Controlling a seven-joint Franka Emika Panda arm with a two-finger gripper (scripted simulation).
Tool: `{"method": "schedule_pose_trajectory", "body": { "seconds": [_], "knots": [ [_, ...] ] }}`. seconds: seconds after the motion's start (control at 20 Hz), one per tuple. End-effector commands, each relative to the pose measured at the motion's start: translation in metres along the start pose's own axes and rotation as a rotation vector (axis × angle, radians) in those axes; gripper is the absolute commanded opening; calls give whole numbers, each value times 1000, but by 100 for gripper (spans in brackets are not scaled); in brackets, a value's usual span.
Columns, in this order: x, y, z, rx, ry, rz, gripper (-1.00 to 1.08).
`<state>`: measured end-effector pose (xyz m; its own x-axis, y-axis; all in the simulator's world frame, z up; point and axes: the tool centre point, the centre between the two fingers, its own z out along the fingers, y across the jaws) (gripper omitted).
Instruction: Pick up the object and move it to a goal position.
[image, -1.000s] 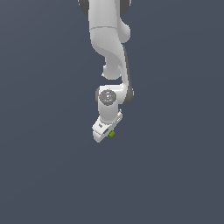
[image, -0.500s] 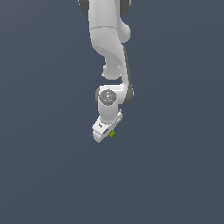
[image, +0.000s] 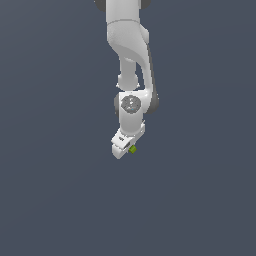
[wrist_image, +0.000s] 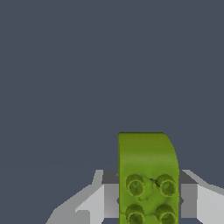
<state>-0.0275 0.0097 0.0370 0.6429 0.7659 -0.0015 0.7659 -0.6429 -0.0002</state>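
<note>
A: What do we see of the arm in the exterior view?

B: We see the white arm (image: 129, 55) coming down from twelve o'clock of the picture. Its claw (image: 125, 146) is tilted and points toward about seven o'clock, in front of a plain dark grey background.

A: And the object, where is it?

B: The object (image: 133, 149) is a tiny yellow-green block at the tip of the claw, at about four o'clock from the white claw body. In the wrist view we see it much larger (wrist_image: 148, 177): it has round studs on its face and one rounded corner, and it stands between the two grey fingers (wrist_image: 111, 199).

A: So is the claw closed on it?

B: Yes, we see the fingers pressed against both sides of the block, so the claw is gripping it. Whether a surface lies below the block, we cannot tell.
</note>
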Motion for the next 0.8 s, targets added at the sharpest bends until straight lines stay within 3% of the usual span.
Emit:
{"method": "schedule_pose_trajectory", "body": {
  "seconds": [0.0,0.75],
  "knots": [
    [9,-12,-13,-1,1,-1,-100],
    [85,-126,-135,-2,-1,-2,-100]
  ]
}}
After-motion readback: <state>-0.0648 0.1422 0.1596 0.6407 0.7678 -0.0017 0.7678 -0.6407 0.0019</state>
